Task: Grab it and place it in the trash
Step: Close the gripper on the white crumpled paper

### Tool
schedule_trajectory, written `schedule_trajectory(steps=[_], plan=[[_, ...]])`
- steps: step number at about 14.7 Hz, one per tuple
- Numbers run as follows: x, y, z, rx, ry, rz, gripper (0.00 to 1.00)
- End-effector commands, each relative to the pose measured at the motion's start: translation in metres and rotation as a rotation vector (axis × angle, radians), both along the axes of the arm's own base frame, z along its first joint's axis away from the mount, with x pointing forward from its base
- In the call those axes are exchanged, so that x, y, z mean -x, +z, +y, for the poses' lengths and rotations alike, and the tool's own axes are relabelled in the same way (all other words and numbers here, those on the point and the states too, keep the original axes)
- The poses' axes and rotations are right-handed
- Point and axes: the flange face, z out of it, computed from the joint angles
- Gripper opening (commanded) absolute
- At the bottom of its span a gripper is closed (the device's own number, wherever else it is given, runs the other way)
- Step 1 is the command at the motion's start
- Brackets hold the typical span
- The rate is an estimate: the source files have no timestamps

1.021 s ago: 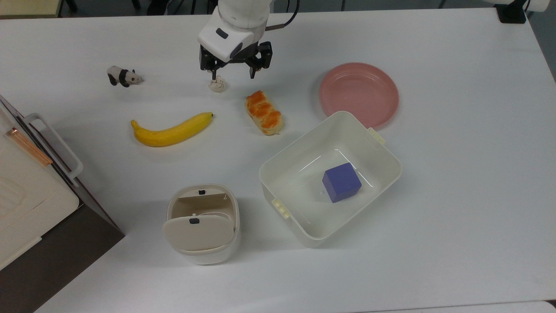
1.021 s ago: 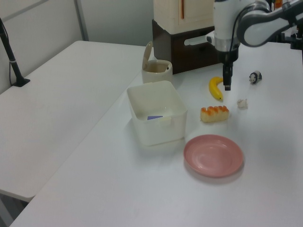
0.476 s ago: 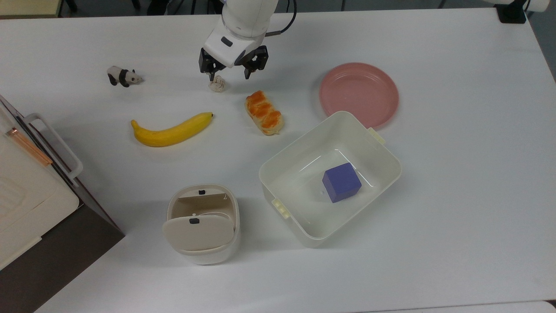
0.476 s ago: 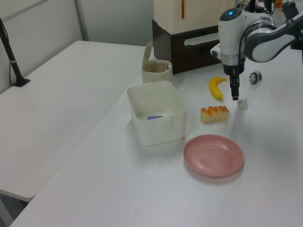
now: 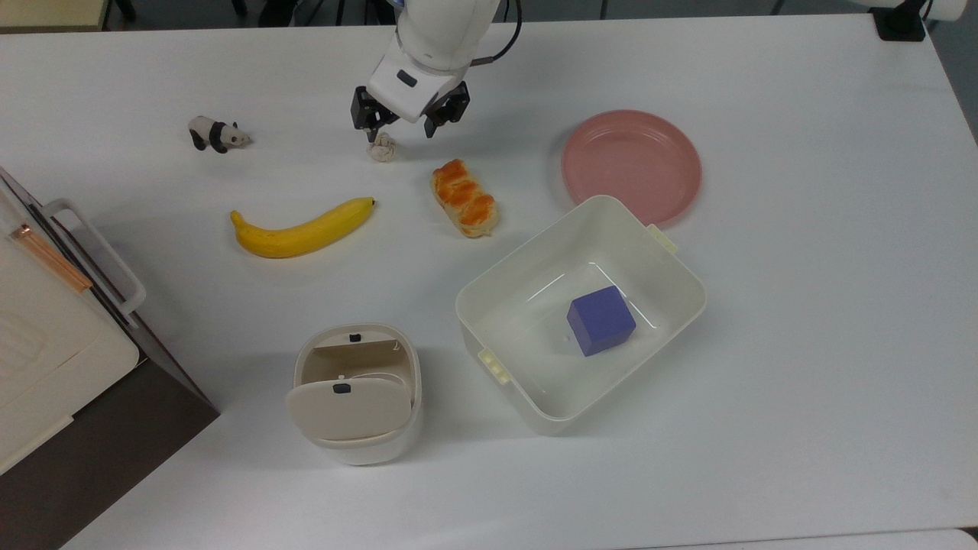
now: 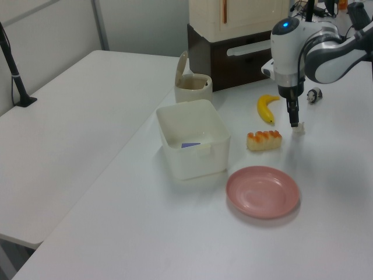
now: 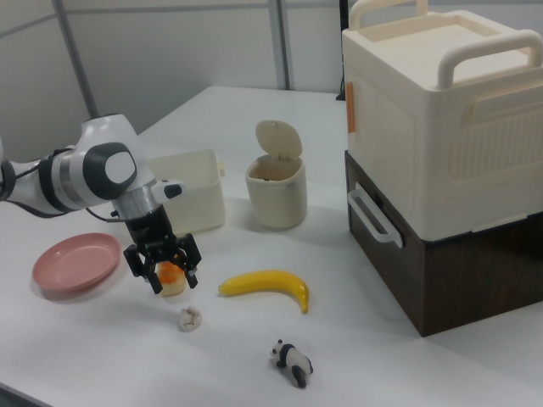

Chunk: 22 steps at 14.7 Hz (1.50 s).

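Note:
The crumpled off-white paper ball (image 5: 382,148) lies on the white table between the panda and the bread roll; it also shows as the paper ball (image 6: 299,129) and the paper ball (image 7: 188,319). My gripper (image 5: 399,131) hangs open just above the table, its left finger close beside the ball's far edge and nothing between the fingers. The gripper (image 7: 175,281) stands a little behind the ball in the right view, and the gripper (image 6: 294,120) is low beside it in the left view. The beige trash bin (image 5: 355,382) stands with its flap lid (image 5: 348,409) open.
A banana (image 5: 302,229) and the orange-topped bread roll (image 5: 464,198) lie between the ball and the bin. A panda figurine (image 5: 216,134) is on the top view's left. A pink plate (image 5: 631,164) and a white tub (image 5: 489,283) holding a blue cube (image 5: 601,321) are on the right.
The gripper has come down toward the table and drawn in close to the paper ball, fingers still open. The ball and the other things have not moved.

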Motion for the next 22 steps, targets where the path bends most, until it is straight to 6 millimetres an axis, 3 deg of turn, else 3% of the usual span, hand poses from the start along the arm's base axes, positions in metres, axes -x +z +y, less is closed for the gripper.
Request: schedule_trajectory(steps=[1, 7, 12, 13, 15, 22], plan=[[0.013, -0.013, 0.000, 0.028, 0.055, 0.002, 0.86], [0.008, -0.044, -0.017, 0.072, 0.100, 0.039, 0.86], [0.008, -0.047, -0.020, 0.068, 0.099, 0.034, 0.86], [0.008, -0.049, -0.020, 0.067, 0.100, 0.039, 0.78], [0.007, -0.049, -0.020, 0.066, 0.101, 0.038, 0.72], [0.006, -0.050, -0.020, 0.065, 0.110, 0.037, 0.15]])
